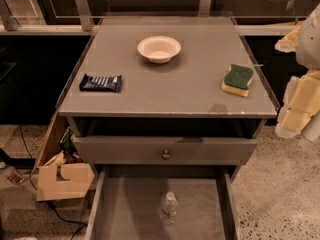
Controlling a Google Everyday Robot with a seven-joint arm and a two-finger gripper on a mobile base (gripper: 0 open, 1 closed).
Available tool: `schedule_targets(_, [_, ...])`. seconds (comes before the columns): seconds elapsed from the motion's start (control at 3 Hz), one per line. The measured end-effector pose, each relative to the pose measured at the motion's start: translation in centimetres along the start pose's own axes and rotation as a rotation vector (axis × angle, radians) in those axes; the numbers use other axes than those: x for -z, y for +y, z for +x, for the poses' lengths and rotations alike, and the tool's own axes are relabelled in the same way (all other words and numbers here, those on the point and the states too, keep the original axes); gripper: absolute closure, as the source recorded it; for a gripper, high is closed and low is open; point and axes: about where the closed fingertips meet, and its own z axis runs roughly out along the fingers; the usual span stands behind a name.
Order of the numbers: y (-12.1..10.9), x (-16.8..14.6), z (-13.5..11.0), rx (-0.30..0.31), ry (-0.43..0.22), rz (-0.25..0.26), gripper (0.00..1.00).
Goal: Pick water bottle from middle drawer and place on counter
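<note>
The water bottle (pixel 169 208), clear with a white cap, stands upright near the middle of the open middle drawer (pixel 130 209), at the bottom of the camera view. The grey counter (pixel 185 91) lies above it. My gripper (pixel 300 106), white and pale yellow, hangs at the right edge of the view, beside the counter's right front corner. It is well above and to the right of the bottle and touches nothing.
On the counter are a white bowl (pixel 159 48) at the back centre, a dark blue snack bar (pixel 100 82) at the left and a green-and-yellow sponge (pixel 238 79) at the right. A shut drawer front with a round knob (pixel 166 154) sits above the open drawer. Cardboard (pixel 65 180) lies on the floor at the left.
</note>
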Motion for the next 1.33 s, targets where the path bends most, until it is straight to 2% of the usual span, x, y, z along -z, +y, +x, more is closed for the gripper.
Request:
schedule_targets(0.33, [0.0,0.0,0.0,0.000,0.000,0.000,0.00])
schedule_targets(1.0, [2.3,-3.6,2.9,-0.064,-0.047,-0.028,0.00])
schedule_targets(1.33, [5.0,-8.1,4.5,-0.123,-0.090,-0.097,0.00])
